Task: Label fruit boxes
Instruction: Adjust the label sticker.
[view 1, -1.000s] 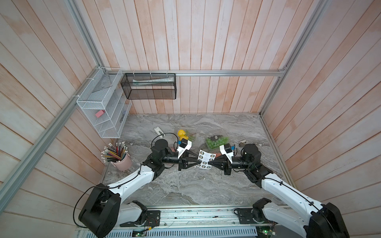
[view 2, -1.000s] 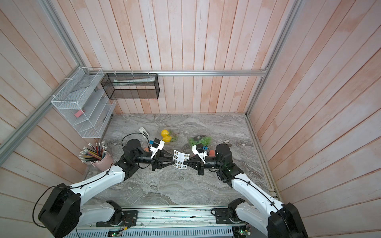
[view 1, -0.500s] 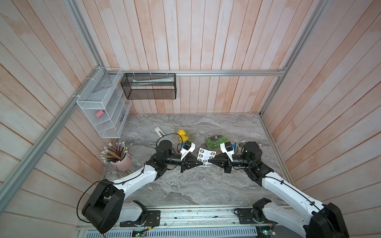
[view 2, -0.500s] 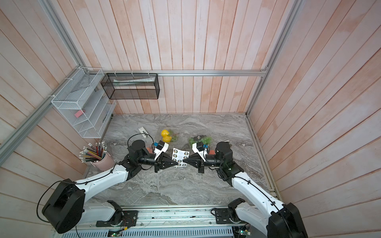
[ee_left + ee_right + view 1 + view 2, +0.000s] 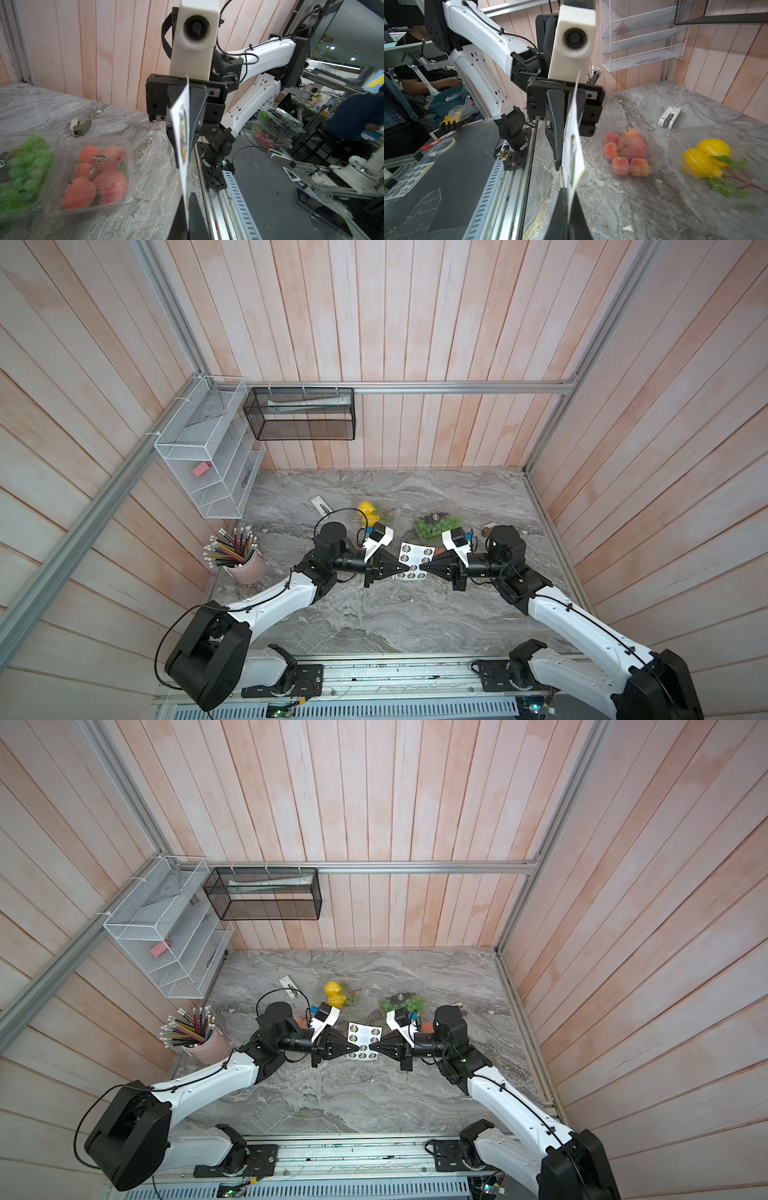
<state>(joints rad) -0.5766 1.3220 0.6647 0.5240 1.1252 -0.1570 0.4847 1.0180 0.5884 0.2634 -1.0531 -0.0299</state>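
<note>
In both top views we see the left gripper [image 5: 400, 570] and the right gripper [image 5: 423, 568] nose to nose over the middle of the marble table [image 5: 374, 614]. Each is pinched tight on an opposite edge of the white sticker sheet [image 5: 414, 558], whose round labels face the open front. Behind the sheet sit the yellow fruit box [image 5: 368, 512] and, apart from it toward the right arm, the grape box [image 5: 436, 524]. The wrists cover most of the two apple boxes there.

The left wrist view fills that in. It shows the grape box just beside the stickered apple box [image 5: 97, 172], which has one round label on its lid, and a small grey-white gadget [image 5: 80, 126] beyond. The sheet shows nearly edge-on, running into this gripper's closed tips.

The right wrist view gives the other apple box [image 5: 627, 153] near the yellow fruit box, which is blurred here, with a white stapler [image 5: 669, 117] past them.

Only the top views take in the whole room:
- Wood-plank walls stand on three sides, with an aluminium rail.
- A white wire rack [image 5: 208, 460] hangs on the left wall.
- A black mesh basket [image 5: 299, 414] hangs on the back wall.
- A pink pencil cup [image 5: 245, 562] stands at the table's left edge.

Past the open front, the wrist views show workbenches and people.
</note>
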